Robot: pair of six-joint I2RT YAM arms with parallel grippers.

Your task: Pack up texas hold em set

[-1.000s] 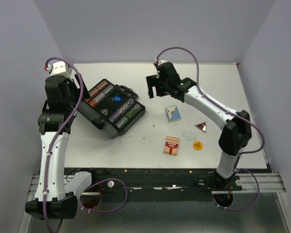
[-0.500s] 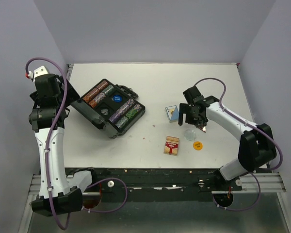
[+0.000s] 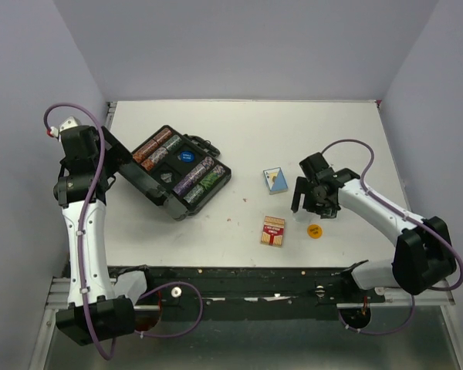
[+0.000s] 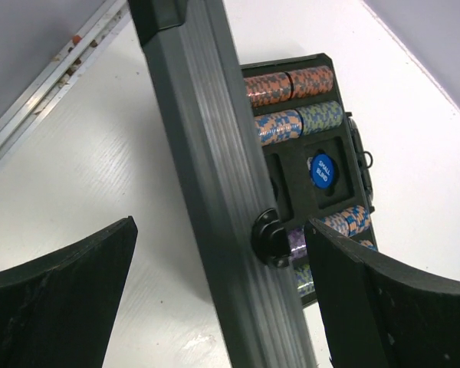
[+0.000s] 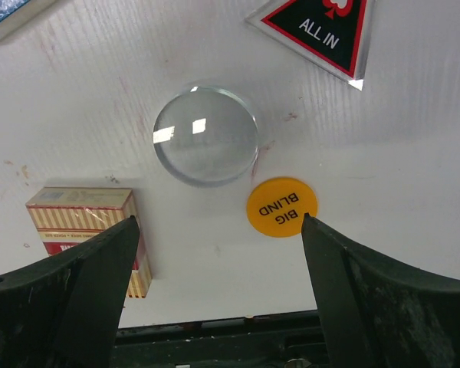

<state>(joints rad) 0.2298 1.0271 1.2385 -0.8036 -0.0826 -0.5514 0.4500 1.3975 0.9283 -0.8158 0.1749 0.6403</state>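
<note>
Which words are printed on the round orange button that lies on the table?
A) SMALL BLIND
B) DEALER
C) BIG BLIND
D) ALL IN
C: in the right wrist view the orange button reads BIG BLIND. SMALL BLIND is on the blue button inside the case, and ALL IN is on the triangular marker.

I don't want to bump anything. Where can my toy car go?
Bare table lies along the back wall, behind the blue deck and right of the case. More lies at the near edge, between case and red deck. Crowded: under the right claw, by the clear button and orange button.
</note>
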